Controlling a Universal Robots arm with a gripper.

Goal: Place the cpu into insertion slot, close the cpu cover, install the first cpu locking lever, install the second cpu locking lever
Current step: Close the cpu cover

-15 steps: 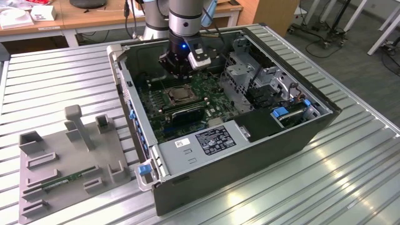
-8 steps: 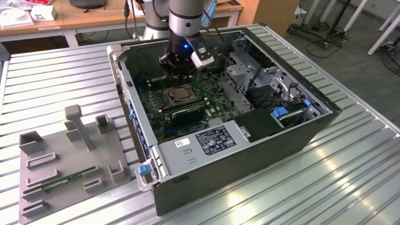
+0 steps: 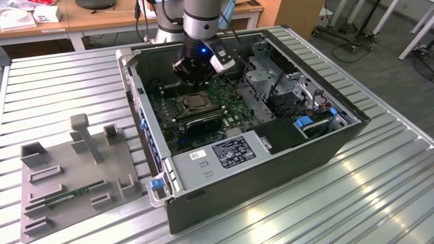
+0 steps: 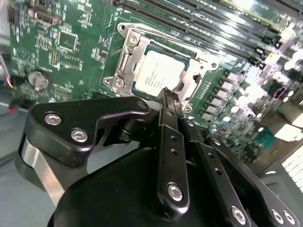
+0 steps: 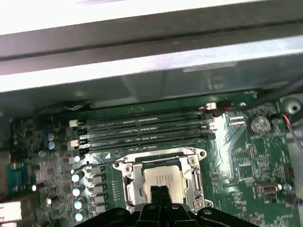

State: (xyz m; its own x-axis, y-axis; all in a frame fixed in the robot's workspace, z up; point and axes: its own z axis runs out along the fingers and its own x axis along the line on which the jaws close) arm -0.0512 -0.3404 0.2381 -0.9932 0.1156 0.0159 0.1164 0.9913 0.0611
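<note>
Claw (image 4: 169, 94): black, two-fingered, fingertips (image 5: 155, 193) drawn narrow against each other, nothing held. Positioned just above the near edge of the socket area in both wrist views; seen in the exterior view low inside the open black computer case (image 3: 271, 168).

Small flat square cpu (image 4: 158, 73) with pale silver-beige metal face: lying flat in the square dark-grey insertion slot (image 4: 188, 71), directly beyond the claw tips. Apart from the claw, not touched.

Thin silvery metal cpu cover (image 4: 124, 56) with cutout middle: appears lowered flat around the cpu, face exposed through the cutout. State of the locking levers: cannot tell.

Surroundings: green motherboard (image 4: 71, 42) carrying the slot; long narrow black memory slots (image 5: 142, 125) just beside the cover on one side; case resting on the ribbed metal table (image 3: 68, 91); grey moulded parts fixture (image 3: 74, 178) on the table toward the exterior view's left, well apart from the case.

Handling, as a judgement:
- Cpu judged light, rigid and thin, with a smooth face likely slippery under metal fingers.
- Underside contacts and socket pins judged fragile; tilting or sliding within the slot to be avoided.
- Best taken by two opposite edges, never by the face, with light force.
- Cover judged stiff and springy; pressure best applied at its free edge.
</note>
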